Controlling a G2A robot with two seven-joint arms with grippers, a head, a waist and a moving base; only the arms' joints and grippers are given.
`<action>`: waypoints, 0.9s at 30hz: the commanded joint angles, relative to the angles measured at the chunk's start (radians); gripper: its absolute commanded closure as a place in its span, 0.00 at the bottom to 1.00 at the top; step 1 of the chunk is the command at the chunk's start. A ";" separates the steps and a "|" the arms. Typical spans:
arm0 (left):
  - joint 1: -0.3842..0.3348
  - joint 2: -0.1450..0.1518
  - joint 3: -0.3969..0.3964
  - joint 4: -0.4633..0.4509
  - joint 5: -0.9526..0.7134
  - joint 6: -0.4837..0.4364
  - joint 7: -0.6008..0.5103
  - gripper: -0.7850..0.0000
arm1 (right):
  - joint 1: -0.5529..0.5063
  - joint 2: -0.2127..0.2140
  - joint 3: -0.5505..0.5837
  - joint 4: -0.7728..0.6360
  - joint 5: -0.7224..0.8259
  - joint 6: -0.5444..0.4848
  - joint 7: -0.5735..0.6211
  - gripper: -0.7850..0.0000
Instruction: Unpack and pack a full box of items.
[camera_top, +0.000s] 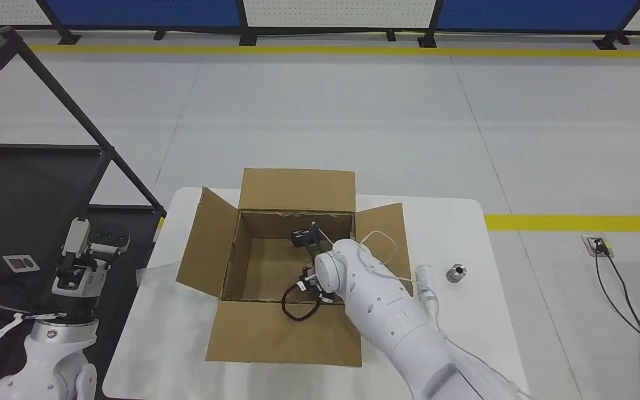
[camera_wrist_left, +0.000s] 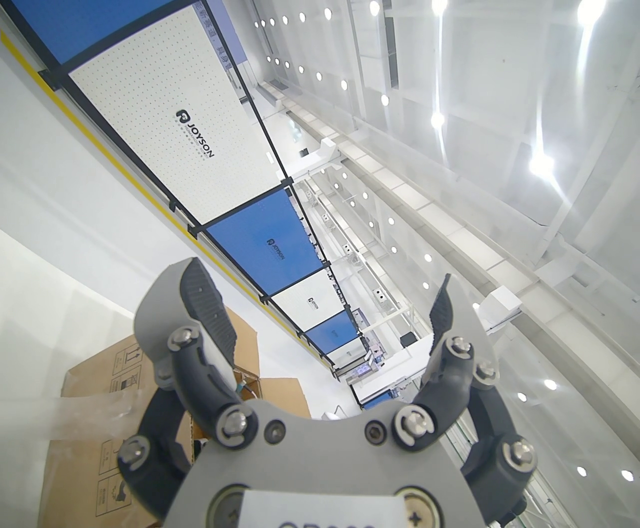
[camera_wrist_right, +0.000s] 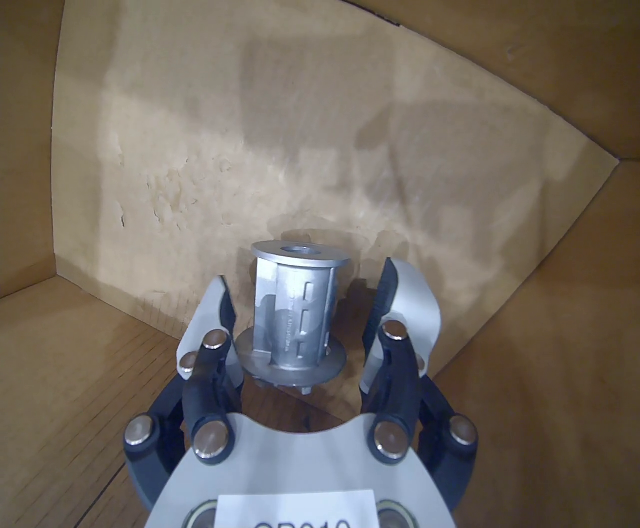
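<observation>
You are at a pick-or-release moment inside the box (camera_top: 290, 345). The right end effector (camera_wrist_right: 306, 292) is down in the box with its fingers spread to either side of a grey metal flanged cylinder (camera_wrist_right: 295, 310), and a gap shows on both sides, so nothing is pinched. The cylinder stands upright on the box floor, close to the near wall. With a white tube-like item (camera_top: 426, 286) and a small metal part (camera_top: 457, 272) already lying on the surface (camera_top: 450, 220) to the right of the box, I judge this to be the unpacking half. The pictures alone cannot rule out a part just set down. If it is a pick, your next move calls for closing squarely on the ribbed body between the two flanges, then lifting straight up. The box wall is close to the cylinder, and the right flap leans over the route out to the surface, so tilting early risks a snag. The left end effector (camera_wrist_left: 320, 290) is spread wide and holds nothing. It points up toward the ceiling, off to the left and well apart from the box, beside some clear plastic film (camera_wrist_left: 85, 407).
</observation>
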 joint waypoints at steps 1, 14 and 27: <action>0.000 0.000 -0.001 0.000 0.000 0.000 -0.001 0.00 | 0.006 -0.003 0.004 0.010 0.009 -0.007 -0.013 0.88; -0.011 -0.002 0.008 -0.002 0.008 0.006 0.000 0.00 | -0.013 0.030 0.055 -0.107 0.028 -0.118 -0.093 1.00; -0.027 -0.003 0.030 -0.003 0.015 0.005 -0.003 0.00 | -0.598 0.212 0.263 -1.204 -0.320 -0.057 0.102 1.00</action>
